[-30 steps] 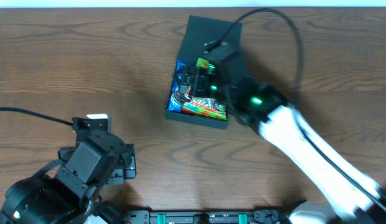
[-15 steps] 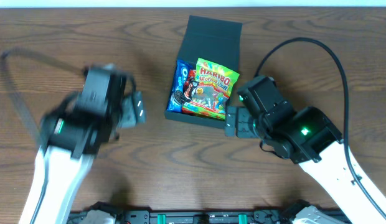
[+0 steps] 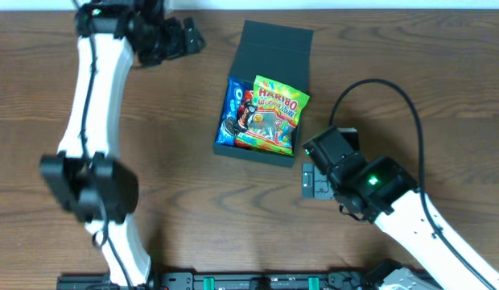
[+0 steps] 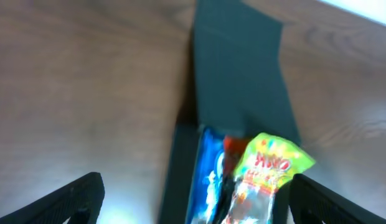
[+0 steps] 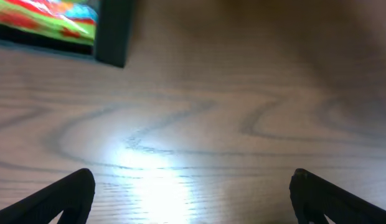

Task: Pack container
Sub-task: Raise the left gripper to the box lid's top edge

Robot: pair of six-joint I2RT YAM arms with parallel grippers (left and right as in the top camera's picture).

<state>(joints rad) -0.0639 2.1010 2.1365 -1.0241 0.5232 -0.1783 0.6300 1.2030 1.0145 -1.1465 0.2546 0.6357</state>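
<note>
Packing looks nearly done: the dark teal-black matte square cardboard container (image 3: 275, 50) sits upper middle of the overhead frame on the brown wooden desk (image 3: 193, 201). Its hinged flap lies back toward the top edge, with a yellow-green Haribo gummy packet (image 3: 275, 113) and a blue snack packet (image 3: 233, 109) inside. Shutting the flap seems next, which calls for a pincer behind its far edge. The left pincer (image 3: 185, 39), upper left and well apart from the container, is spread wide and empty. The right pincer (image 3: 316, 181), near the container's lower-right corner, likewise gapes, holding nothing.
</note>
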